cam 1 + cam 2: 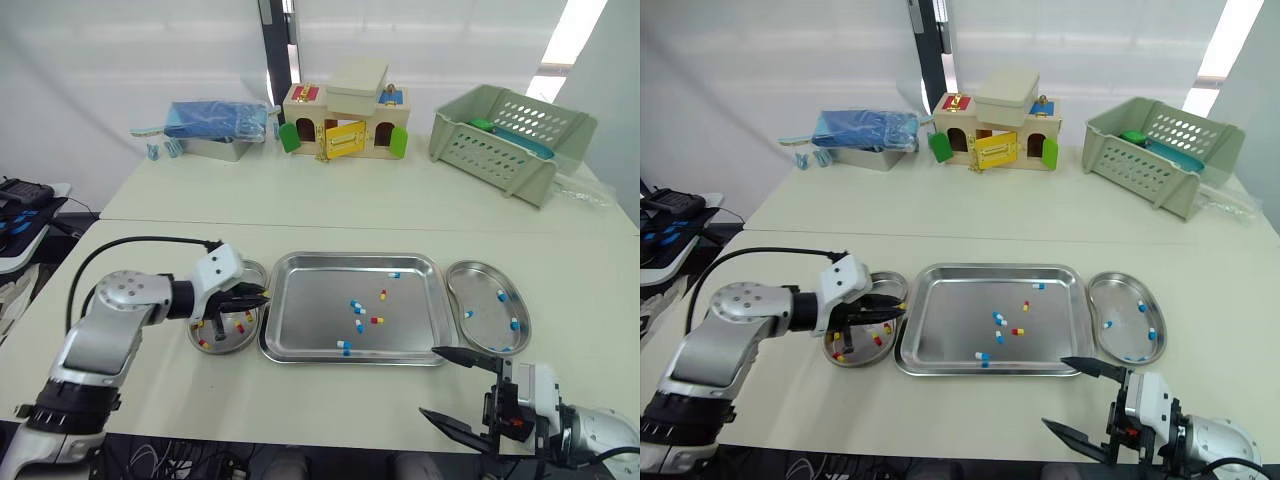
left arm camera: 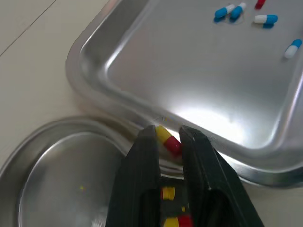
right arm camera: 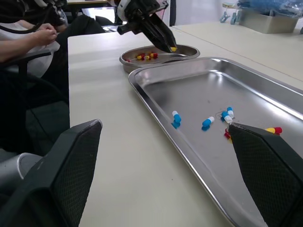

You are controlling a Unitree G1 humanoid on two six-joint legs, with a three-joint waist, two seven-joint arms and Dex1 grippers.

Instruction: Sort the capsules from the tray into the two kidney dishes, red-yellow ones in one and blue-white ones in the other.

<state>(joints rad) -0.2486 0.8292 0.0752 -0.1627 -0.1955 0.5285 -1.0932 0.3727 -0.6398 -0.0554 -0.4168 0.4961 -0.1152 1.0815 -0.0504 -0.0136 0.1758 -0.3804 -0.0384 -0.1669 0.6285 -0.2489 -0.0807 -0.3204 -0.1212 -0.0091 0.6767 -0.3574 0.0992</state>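
Observation:
My left gripper (image 1: 258, 295) is shut on a red-yellow capsule (image 2: 168, 139), held above the right rim of the left kidney dish (image 1: 207, 347), which holds several red-yellow capsules (image 1: 241, 326). The steel tray (image 1: 300, 345) in the middle carries several blue-white capsules (image 1: 357, 307) and two red-yellow ones (image 1: 377, 320). The right kidney dish (image 1: 482, 275) holds several blue-white capsules (image 1: 502, 296). My right gripper (image 1: 453, 388) stands open near the table's front edge, in front of the tray's right corner, with nothing between its fingers.
At the back of the table stand a toy house (image 1: 345, 125), a blue bundle on a metal box (image 1: 215, 128) and a pale green basket (image 1: 510, 135). A seated person (image 3: 33, 35) is beside the table in the right wrist view.

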